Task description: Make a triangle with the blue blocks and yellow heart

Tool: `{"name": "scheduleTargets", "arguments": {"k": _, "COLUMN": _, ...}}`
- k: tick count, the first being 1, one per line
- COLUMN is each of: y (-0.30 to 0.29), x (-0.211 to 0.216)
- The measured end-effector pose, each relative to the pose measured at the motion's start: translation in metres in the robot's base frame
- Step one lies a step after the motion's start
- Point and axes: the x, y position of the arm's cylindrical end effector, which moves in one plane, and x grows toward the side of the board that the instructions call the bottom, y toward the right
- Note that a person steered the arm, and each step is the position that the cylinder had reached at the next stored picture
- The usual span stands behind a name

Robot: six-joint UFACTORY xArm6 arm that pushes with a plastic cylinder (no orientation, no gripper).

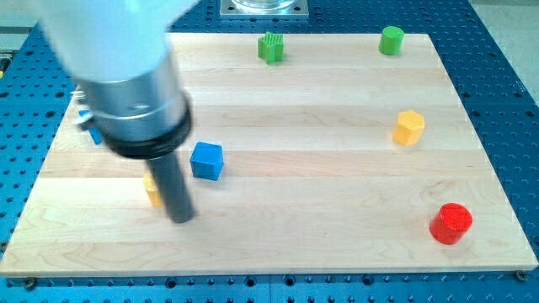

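Observation:
A blue cube (206,160) sits left of the board's middle. A yellow block (152,190), mostly hidden behind the rod, lies just left of it; its shape cannot be made out. A second blue block (95,133) peeks out at the far left behind the arm's body. My tip (181,219) rests on the board just right of and below the yellow block, and below and left of the blue cube.
A green star-like block (270,47) and a green cylinder (391,39) stand near the view's top. A yellow hexagon block (408,127) is at the right. A red cylinder (451,224) is at the bottom right. The wooden board (320,236) lies on a blue perforated table.

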Motion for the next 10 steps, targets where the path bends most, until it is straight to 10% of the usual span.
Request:
{"name": "scheduleTargets", "arguments": {"k": 4, "y": -0.122, "x": -0.025}}
{"name": "scheduleTargets", "arguments": {"k": 10, "y": -0.107, "x": -0.073}}
